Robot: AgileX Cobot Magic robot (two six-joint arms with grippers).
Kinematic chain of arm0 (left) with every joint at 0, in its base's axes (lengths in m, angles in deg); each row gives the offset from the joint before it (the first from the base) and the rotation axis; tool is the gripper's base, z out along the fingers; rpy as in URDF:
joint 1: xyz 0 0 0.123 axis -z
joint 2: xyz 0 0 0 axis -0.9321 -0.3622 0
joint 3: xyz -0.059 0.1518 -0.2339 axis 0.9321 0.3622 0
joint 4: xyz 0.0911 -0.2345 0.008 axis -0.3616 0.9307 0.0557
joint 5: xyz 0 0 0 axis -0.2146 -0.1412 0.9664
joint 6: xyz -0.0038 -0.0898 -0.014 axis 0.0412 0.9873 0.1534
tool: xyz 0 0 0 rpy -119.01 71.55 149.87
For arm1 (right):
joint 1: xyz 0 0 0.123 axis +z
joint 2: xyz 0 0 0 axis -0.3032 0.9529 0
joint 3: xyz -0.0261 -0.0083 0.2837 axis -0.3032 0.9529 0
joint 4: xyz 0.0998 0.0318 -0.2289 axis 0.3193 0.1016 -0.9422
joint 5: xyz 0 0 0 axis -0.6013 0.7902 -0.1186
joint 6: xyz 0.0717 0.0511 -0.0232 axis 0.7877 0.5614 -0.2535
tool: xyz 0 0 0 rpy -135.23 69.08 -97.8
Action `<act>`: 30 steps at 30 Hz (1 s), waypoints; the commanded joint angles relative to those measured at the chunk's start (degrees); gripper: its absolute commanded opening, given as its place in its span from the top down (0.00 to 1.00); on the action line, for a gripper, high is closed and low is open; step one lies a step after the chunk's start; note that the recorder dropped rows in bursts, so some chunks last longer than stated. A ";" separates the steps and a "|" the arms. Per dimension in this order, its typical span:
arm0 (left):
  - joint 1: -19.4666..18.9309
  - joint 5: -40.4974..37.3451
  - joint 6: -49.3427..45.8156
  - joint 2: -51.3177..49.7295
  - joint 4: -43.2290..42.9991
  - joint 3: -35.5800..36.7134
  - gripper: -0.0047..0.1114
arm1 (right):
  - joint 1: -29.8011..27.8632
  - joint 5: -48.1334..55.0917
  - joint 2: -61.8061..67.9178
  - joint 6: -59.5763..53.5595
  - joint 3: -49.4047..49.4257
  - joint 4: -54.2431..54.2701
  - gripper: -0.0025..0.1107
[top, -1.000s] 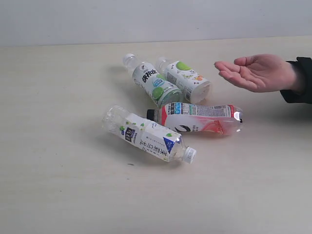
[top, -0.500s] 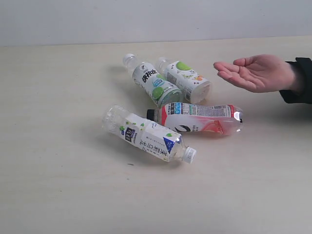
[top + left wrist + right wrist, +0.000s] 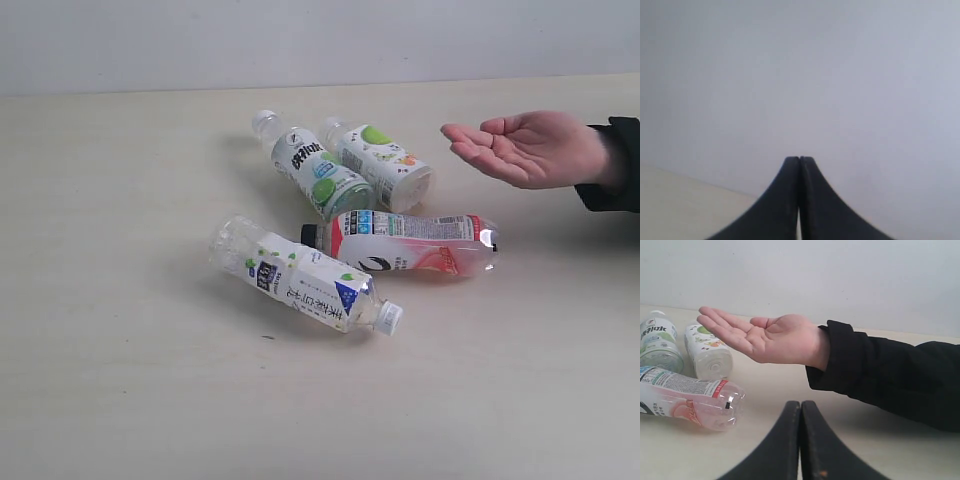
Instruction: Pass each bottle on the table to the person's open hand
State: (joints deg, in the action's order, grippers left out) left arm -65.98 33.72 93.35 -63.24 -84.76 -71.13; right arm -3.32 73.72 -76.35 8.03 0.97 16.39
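Several clear bottles lie on their sides on the beige table (image 3: 120, 380). Two white-green labelled bottles (image 3: 315, 168) (image 3: 380, 162) rest side by side at the back. The red-pink bottle with black cap (image 3: 405, 243) lies in front of them, also in the right wrist view (image 3: 685, 400). The white-blue labelled bottle (image 3: 305, 278) is nearest. A person's open hand (image 3: 520, 148) (image 3: 765, 337) hovers palm up at the right. My right gripper (image 3: 800, 403) is shut and empty, short of the hand. My left gripper (image 3: 799, 159) is shut, facing a blank wall. Neither gripper shows in the exterior view.
A black sleeve (image 3: 890, 372) runs from the hand off the right edge. A pale grey wall (image 3: 320, 40) stands behind the table's far edge. The two green-labelled bottles (image 3: 657, 342) (image 3: 707, 352) show beside the hand in the right wrist view.
The open hand shifted very slightly; the bottles and right gripper stay where they were, while the left gripper rose and turned.
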 commanded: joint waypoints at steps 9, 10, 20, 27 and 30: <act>-0.77 20.32 14.31 -0.73 6.38 -1.69 0.96 | -0.17 -0.73 -0.35 0.00 0.31 -0.09 0.98; -1.15 20.85 12.25 -2.79 8.68 -4.33 0.96 | -0.17 -0.73 -0.35 0.00 0.31 -0.09 0.98; -1.15 0.48 21.92 -49.64 -31.14 -46.63 0.96 | -0.17 -0.73 -0.35 0.00 0.31 -0.09 0.98; 6.40 -18.96 26.65 -72.47 -59.10 -52.66 0.96 | -0.15 -0.61 -0.35 0.00 0.31 -0.09 0.98; 8.54 -23.33 19.37 -79.44 -58.20 -53.39 0.96 | -0.15 -0.61 -0.35 0.00 0.31 -0.09 0.98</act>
State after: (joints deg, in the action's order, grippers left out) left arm -59.54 14.91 118.40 -137.39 -141.73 -123.23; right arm -3.32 73.72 -76.35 8.03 0.97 16.39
